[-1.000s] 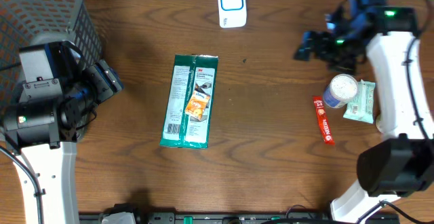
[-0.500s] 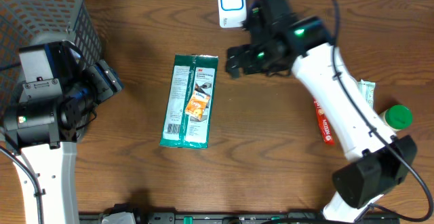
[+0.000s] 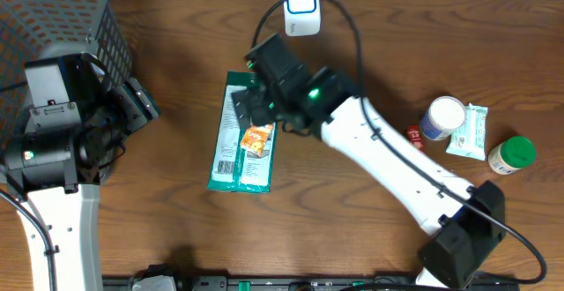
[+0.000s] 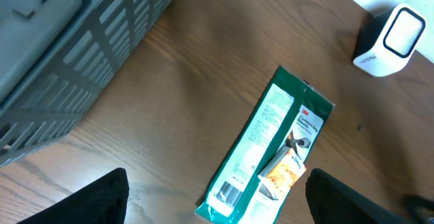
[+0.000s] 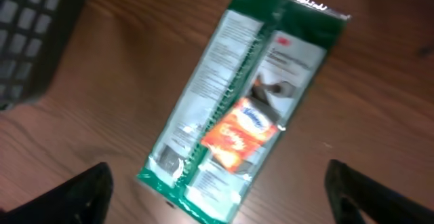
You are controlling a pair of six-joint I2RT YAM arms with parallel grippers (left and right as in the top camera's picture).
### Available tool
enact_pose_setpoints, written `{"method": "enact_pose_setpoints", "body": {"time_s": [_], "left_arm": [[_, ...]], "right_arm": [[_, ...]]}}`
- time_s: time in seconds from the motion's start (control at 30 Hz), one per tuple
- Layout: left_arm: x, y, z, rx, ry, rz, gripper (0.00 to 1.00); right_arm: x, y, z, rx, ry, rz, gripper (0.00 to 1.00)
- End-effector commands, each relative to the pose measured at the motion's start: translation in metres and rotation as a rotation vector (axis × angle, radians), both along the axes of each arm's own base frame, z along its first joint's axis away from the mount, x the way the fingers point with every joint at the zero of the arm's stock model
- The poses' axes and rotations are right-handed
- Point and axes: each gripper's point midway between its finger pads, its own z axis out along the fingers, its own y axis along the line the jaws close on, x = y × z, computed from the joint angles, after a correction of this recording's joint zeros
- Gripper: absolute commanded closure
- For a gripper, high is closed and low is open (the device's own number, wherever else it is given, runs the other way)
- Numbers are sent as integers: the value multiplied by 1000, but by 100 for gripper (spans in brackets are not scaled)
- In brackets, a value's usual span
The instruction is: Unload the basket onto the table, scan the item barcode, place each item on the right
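The item is a flat green package (image 3: 245, 154) lying on the brown table, with a small orange packet lying on top of it. A barcode (image 4: 230, 191) shows near its lower end in the left wrist view. The white and blue scanner (image 3: 301, 6) stands at the far edge, behind the package. My right gripper (image 3: 251, 106) hovers over the package's far half, open, and the package (image 5: 230, 102) lies between and beyond its dark fingertips (image 5: 88, 191). At the left my left gripper (image 3: 141, 106) stays open and empty, looking at the package (image 4: 271, 149) and the scanner (image 4: 390, 39).
A grey mesh basket (image 3: 62, 18) fills the far left corner, close to the left arm. At the right lie a white-capped bottle (image 3: 442, 117), a pale green packet (image 3: 469, 132), a green-lidded bottle (image 3: 513, 154) and a red stick (image 3: 412, 136).
My right arm has swept from the far right across the table to above the green package. The left arm and the package have not moved.
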Motion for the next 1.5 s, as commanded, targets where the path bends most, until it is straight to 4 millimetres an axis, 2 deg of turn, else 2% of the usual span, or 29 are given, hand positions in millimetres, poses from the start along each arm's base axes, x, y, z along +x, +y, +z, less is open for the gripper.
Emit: {"method": "enact_pose_setpoints", "body": {"time_s": [0.0, 0.1, 0.17, 0.2, 0.23, 0.27, 0.3, 0.37, 0.57, 0.83, 1.03, 1.13, 1.3, 1.47], "left_arm": [[0, 2, 0, 12, 4, -2, 19], [0, 2, 0, 12, 4, -2, 19], [0, 2, 0, 12, 4, -2, 19], [0, 2, 0, 12, 4, -2, 19], [0, 2, 0, 12, 4, -2, 19], [0, 2, 0, 12, 4, -2, 19], [0, 2, 0, 12, 4, -2, 18], [0, 2, 0, 12, 4, -2, 19], [0, 2, 0, 12, 4, -2, 19], [0, 2, 0, 12, 4, -2, 19], [0, 2, 0, 12, 4, -2, 18], [0, 2, 0, 12, 4, -2, 19], [0, 2, 0, 12, 4, -2, 19], [0, 2, 0, 12, 4, -2, 19]], "right_arm": [[-13, 11, -20, -19, -26, 47, 11], [-16, 21, -37, -29, -84, 135, 14], [-11, 19, -47, -53, -124, 146, 18], [-8, 16, -51, -69, -144, 136, 24], [-3, 12, -54, -86, -164, 118, 32], [1, 8, -57, -97, -180, 102, 47], [4, 6, -60, -102, -195, 88, 62], [8, 6, -66, -84, -206, 80, 99], [16, 3, -71, 11, -162, 23, 99], [39, -3, -61, 113, -156, -1, 99], [35, 24, -60, 226, -138, 84, 99], [33, 31, -74, 216, -128, 101, 99], [31, 43, -112, 188, -102, 129, 99], [25, 50, -130, 170, -83, 149, 99]]}}
